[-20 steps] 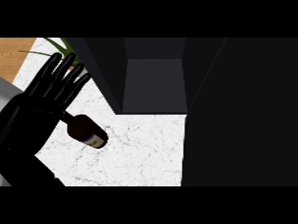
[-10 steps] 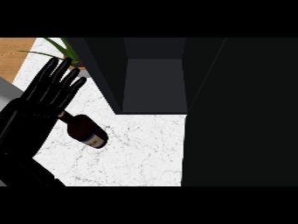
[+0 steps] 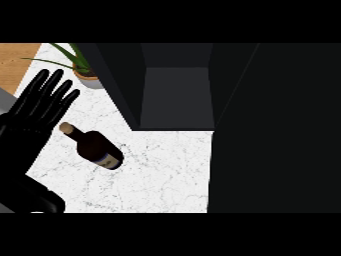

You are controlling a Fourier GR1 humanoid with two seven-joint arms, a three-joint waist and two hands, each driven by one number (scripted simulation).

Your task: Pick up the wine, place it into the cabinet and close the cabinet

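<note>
Fingers (image 3: 51,90) of the left hand (image 3: 27,120) straight and held together, pointing up and slightly to the right in the frame; they hold nothing. Palm sits at left centre, forearm running down to the lower left corner. Wine bottle (image 3: 95,147) stands upright on the white marble counter (image 3: 158,175) just right of the hand, cork toward the palm, apart from the fingers. Dark cabinet (image 3: 174,95) at upper centre is open, its inside showing bare. Potted plant (image 3: 81,70) sits at upper left, beside the cabinet.
</note>
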